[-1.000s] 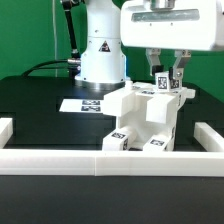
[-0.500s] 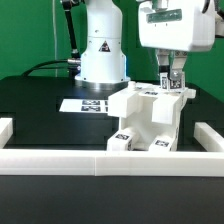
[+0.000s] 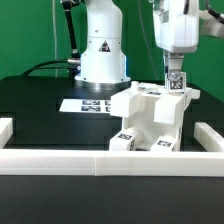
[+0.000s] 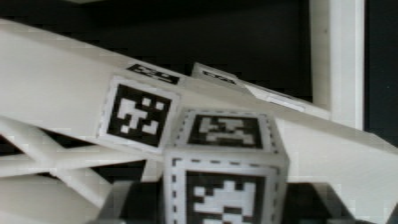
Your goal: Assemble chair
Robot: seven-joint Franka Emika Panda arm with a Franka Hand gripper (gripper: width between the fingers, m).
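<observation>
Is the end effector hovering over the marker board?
No, the end effector is at the top of the chair, to the exterior view's right of the marker board.

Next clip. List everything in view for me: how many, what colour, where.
chair: one, white, partly built, middle of the table.
tagged post: one, white, upright at the chair's far corner on the exterior view's right.
rail: one, white, low, along the table's near edge and both sides.
marker board: one, white with black tags, flat behind the chair.
table: one, black.
cables: black, count unclear, far on the exterior view's left.
robot base: one, white, behind the marker board.
gripper: one, white, closed on the tagged post from above.
</observation>
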